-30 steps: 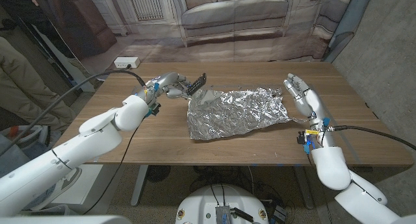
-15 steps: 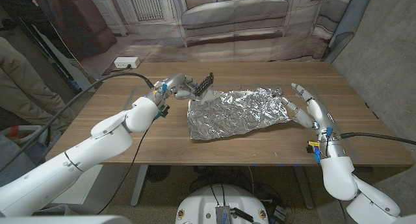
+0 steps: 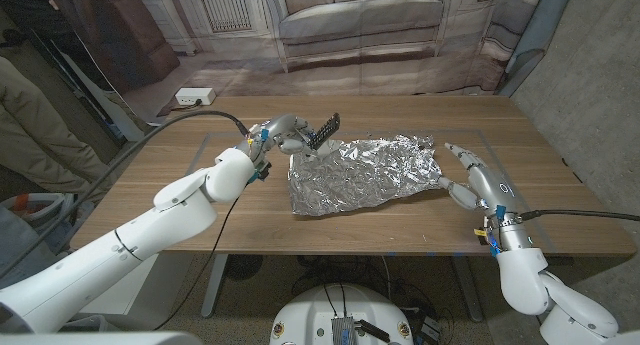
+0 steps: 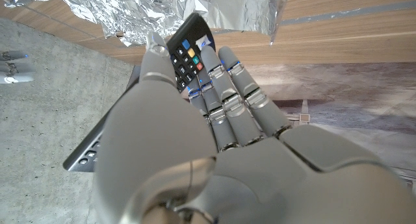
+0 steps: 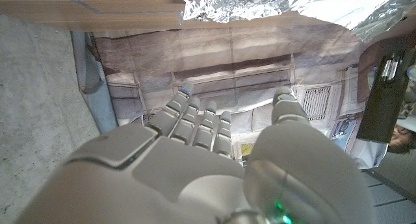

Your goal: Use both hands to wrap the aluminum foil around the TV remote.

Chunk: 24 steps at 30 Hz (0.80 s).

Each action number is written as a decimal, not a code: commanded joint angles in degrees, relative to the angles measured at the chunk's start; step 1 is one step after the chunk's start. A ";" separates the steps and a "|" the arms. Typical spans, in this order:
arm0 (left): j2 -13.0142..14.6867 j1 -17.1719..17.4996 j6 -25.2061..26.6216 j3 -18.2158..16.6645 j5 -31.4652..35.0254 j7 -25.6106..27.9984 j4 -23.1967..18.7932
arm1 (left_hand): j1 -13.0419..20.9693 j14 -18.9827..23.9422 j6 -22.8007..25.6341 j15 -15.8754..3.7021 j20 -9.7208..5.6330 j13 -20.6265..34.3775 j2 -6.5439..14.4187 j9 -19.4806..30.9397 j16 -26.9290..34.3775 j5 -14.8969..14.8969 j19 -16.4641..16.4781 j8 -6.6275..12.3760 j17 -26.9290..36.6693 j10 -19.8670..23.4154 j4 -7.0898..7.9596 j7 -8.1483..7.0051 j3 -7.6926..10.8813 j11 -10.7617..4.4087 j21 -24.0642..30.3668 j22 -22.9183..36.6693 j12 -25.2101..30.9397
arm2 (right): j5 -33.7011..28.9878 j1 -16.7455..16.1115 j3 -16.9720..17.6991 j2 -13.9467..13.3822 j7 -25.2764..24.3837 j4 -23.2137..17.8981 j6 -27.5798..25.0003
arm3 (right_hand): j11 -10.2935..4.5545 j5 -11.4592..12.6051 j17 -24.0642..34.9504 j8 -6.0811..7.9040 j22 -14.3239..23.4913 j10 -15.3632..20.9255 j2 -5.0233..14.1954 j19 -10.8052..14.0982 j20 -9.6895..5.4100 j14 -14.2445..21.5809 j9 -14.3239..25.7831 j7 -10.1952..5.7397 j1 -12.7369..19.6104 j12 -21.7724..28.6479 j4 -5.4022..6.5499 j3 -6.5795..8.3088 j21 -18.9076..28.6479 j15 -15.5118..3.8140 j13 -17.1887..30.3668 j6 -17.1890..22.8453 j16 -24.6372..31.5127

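Observation:
A crumpled sheet of aluminum foil (image 3: 365, 172) lies spread on the wooden table (image 3: 200, 200). My left hand (image 3: 285, 135) holds the black TV remote (image 3: 322, 133) above the foil's far left corner, the remote tilted up off the table. In the left wrist view the remote (image 4: 189, 50) with coloured buttons sits between my fingers (image 4: 229, 87), with the foil (image 4: 162, 10) beyond. My right hand (image 3: 472, 175) stands with fingers spread at the foil's right edge, holding nothing. The foil (image 5: 292, 6) shows past my right hand (image 5: 214, 152) in the right wrist view.
A white power strip (image 3: 195, 95) lies at the table's far left corner. A backdrop printed with a sofa (image 3: 360, 25) hangs behind the table. A cable (image 3: 190, 120) runs along my left arm. Bare wood lies in front of the foil.
My left hand has carried the remote to the right, over the foil's corner. My right hand has drawn back toward the near edge and lowered beside the foil.

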 commanded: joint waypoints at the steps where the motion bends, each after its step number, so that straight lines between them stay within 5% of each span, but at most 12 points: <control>1: -0.84 -1.16 -0.21 1.91 1.14 0.61 1.31 | 5.33 0.06 7.75 -2.00 0.31 9.45 5.20 1.94 -0.26 0.19 0.12 2.46 0.10 6.78 5.92 -1.10 6.59 -6.46 -0.41 0.20 -0.28 | -1.71 0.64 -2.51 -3.50 1.60 -0.21 -4.98 | 0.11 0.03 0.15 -0.16 -0.01 -0.30 -0.17 0.31 -3.61 -0.41 0.07 -0.34 1.29 -0.06 0.00 0.67 -0.25 -1.74 0.17 -0.27 -0.10; 24: -1.04 -2.56 -0.50 3.71 2.15 -1.92 1.95 | 5.32 -0.15 7.45 -2.01 0.42 10.45 5.10 1.93 -0.40 0.13 -0.10 2.78 0.26 6.74 5.98 -1.14 7.12 -6.58 -0.58 0.24 -0.66 | -3.00 7.92 -12.76 -7.31 1.31 4.88 -11.92 | -2.50 0.44 0.20 0.25 0.02 -0.56 -1.07 1.08 -5.80 -0.40 0.24 -2.69 11.50 0.15 0.10 2.89 -1.46 -4.28 0.19 -1.08 0.06</control>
